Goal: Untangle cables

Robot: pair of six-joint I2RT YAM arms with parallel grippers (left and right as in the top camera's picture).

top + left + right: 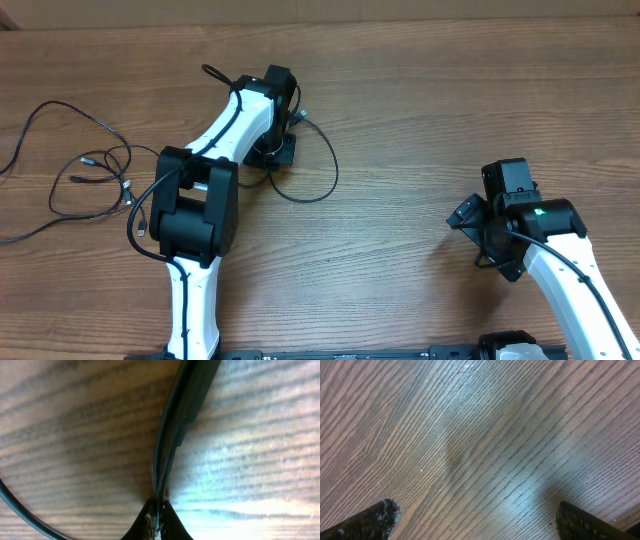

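Between the fingertips of the left gripper, I hold one strand of the cables clenched tight. The main tangle lies well apart, to this tool's left. I judge a slow, steady pull away from it best, watching for snags. The right gripper hangs spread wide and empty.

I count two claws of mine: one left claw and one right claw. There is one table. One looped cable lies apart. One tangle of cables holds at least two more cords, too interlaced to count exactly.
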